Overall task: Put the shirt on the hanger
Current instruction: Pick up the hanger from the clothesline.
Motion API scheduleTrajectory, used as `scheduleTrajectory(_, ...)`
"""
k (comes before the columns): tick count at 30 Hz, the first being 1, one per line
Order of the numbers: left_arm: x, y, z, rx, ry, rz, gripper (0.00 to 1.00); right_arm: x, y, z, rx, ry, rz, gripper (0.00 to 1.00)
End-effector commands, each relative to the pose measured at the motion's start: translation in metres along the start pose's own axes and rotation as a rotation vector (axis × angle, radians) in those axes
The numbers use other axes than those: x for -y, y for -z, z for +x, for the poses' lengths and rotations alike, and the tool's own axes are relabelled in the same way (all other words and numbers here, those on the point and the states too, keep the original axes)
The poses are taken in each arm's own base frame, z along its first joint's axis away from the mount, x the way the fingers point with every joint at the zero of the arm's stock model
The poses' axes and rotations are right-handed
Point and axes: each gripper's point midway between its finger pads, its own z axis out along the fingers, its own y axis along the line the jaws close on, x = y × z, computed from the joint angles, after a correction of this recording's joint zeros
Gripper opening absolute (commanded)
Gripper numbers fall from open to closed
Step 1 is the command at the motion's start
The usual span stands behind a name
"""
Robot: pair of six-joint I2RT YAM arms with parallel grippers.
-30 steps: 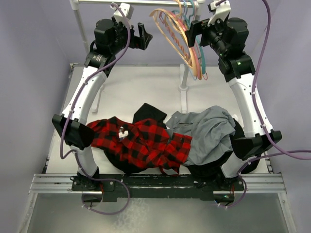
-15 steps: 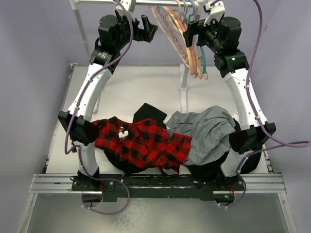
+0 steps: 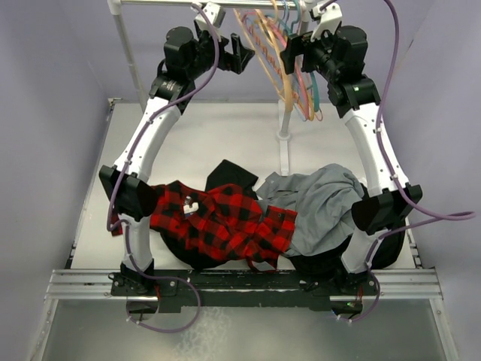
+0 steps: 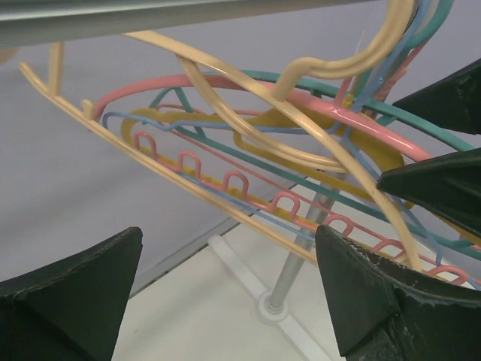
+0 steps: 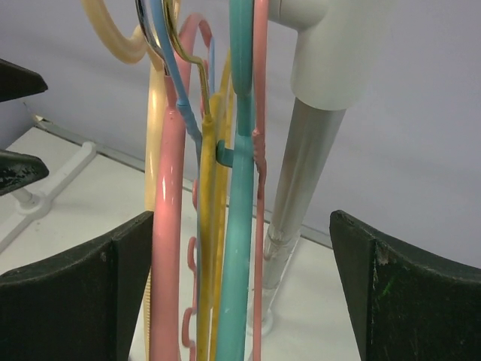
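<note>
Both arms are reaching up at the rail (image 3: 173, 4) right now. The left pincer (image 3: 240, 54) is spread wide and gripping nothing, just left of the bunch of hangers. The right pincer (image 3: 294, 56) is also wide open and empty, with the bunch sitting between its fingers. The tan hanger (image 4: 346, 69) is still hooked on the rail, tangled in with the pink and teal ones. The shirt (image 3: 218, 218) lies crumpled on the table (image 3: 203, 135) near the arm bases, touching a grey garment (image 3: 319, 199).
</note>
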Motion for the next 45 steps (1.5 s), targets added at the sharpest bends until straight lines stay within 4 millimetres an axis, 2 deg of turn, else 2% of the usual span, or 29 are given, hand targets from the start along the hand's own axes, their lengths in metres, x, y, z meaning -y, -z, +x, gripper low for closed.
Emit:
scheduleTrajectory(1, 0.035, -0.006, -0.017, 0.042, -0.006, 0.146, 0.99, -0.005, 0.001, -0.016, 0.037, 0.014, -0.034, 0.97)
scheduleTrajectory(5, 0.067, -0.006, -0.012, 0.027, -0.021, 0.296, 0.99, -0.011, -0.002, -0.014, 0.032, 0.011, -0.068, 0.97)
scheduleTrajectory(8, 0.085, -0.001, -0.009, 0.047, -0.139, 0.421, 1.00, -0.012, -0.002, -0.015, 0.034, 0.017, -0.076, 0.97)
scheduleTrajectory(10, 0.087, 0.001, -0.008, 0.052, -0.238, 0.456, 1.00, -0.012, -0.001, -0.016, 0.037, 0.020, -0.076, 0.97)
scheduleTrajectory(15, 0.079, 0.009, 0.005, 0.037, -0.534, 0.485, 1.00, -0.012, 0.005, -0.020, 0.054, 0.041, -0.079, 0.97)
scheduleTrajectory(18, 0.075, 0.023, 0.019, 0.027, -0.697, 0.577, 1.00, -0.014, 0.006, -0.022, 0.059, 0.049, -0.087, 0.97)
scheduleTrajectory(22, 0.043, 0.023, 0.019, 0.052, -0.891, 0.525, 1.00, -0.016, 0.007, -0.024, 0.069, 0.052, -0.099, 0.97)
scheduleTrajectory(24, 0.024, 0.017, 0.018, 0.057, -1.024, 0.448, 1.00, -0.016, 0.007, -0.025, 0.072, 0.052, -0.102, 0.97)
scheduleTrajectory(28, 0.000, 0.006, 0.005, 0.118, -1.281, 0.320, 1.00, -0.016, 0.009, -0.027, 0.079, 0.056, -0.097, 0.97)
scheduleTrajectory(30, -0.004, 0.004, -0.010, 0.188, -1.382, 0.259, 1.00, -0.013, 0.009, -0.028, 0.083, 0.060, -0.082, 0.97)
scheduleTrajectory(32, -0.006, 0.004, -0.014, 0.232, -1.449, 0.239, 1.00, -0.010, 0.011, -0.029, 0.086, 0.065, -0.069, 0.97)
scheduleTrajectory(35, -0.001, 0.009, -0.023, 0.302, -1.514, 0.251, 1.00, -0.010, 0.014, -0.033, 0.094, 0.073, -0.069, 0.98)
scheduleTrajectory(39, 0.014, 0.013, -0.036, 0.406, -1.551, 0.294, 1.00, -0.013, 0.018, -0.032, 0.089, 0.088, -0.085, 0.97)
scheduleTrajectory(42, 0.023, 0.016, -0.054, 0.480, -1.529, 0.300, 1.00, -0.013, 0.022, -0.030, 0.087, 0.106, -0.086, 0.98)
scheduleTrajectory(45, 0.031, 0.016, -0.062, 0.506, -1.496, 0.347, 1.00, -0.013, 0.024, -0.027, 0.080, 0.120, -0.089, 0.98)
